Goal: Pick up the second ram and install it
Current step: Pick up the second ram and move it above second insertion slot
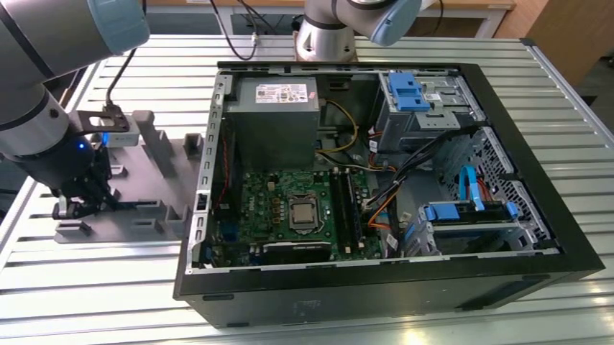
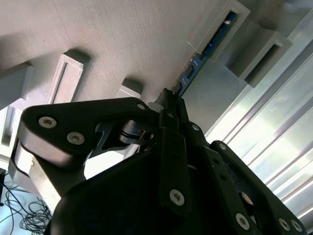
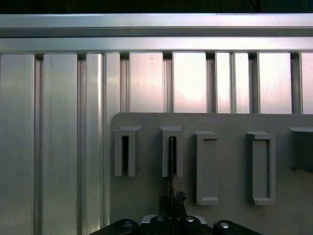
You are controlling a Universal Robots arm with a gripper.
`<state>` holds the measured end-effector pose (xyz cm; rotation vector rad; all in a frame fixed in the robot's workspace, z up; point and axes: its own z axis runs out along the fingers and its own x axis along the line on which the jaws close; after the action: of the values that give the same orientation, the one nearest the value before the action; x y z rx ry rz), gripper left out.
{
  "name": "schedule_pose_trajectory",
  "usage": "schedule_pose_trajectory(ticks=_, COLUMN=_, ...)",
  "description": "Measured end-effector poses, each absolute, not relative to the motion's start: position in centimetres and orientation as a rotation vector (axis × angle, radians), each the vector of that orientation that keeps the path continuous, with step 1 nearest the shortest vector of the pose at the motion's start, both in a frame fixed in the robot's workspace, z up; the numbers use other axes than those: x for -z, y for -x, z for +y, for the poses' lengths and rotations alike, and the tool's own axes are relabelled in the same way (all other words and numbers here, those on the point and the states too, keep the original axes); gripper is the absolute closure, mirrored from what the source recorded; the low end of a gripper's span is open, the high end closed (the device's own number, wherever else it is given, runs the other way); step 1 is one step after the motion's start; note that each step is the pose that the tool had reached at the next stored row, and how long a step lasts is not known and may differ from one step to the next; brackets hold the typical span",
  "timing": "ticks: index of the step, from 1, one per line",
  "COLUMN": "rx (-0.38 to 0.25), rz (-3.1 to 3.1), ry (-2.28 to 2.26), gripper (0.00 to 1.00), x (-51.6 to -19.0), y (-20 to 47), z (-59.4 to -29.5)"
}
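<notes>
the near end of the second ram (image 2: 195,65) hides behind the end effector (image 2: 170,98).

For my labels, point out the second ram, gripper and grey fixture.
second ram (image 2: 195,64): second wrist view, blue board.
gripper (image 2: 169,98): second wrist view, between fingertips.
grey fixture (image 3: 149,161): first wrist view, bare plate.

Arm (image 1: 39,108): round tube sections in silver-grey metal, with joints closed by pale blue caps (image 1: 120,25). A second blue-capped joint was noted at the far side, above the grey base column (image 1: 324,39). The wrist section was dark and carried a small glowing blue light (image 1: 85,146). One black cable (image 1: 113,79) ran to a black bracket (image 1: 106,118) at the wrist.

Pincer (image 2: 170,95): matt black link bars (image 2: 171,161) pinned with round silver screw heads (image 2: 177,197). The outer link plates (image 2: 58,132) were a paler grey. In the first wrist view its black tips rose above silver-headed fittings.
</notes>
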<state>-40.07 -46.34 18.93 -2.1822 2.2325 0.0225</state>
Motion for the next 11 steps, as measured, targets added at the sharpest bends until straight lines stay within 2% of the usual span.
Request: schedule_pose_trajectory(ticks=11, rx=-0.023, rz=2.213, ry=2.203, gripper=0.86, x=-18.93, y=40.08, z=-46.35)
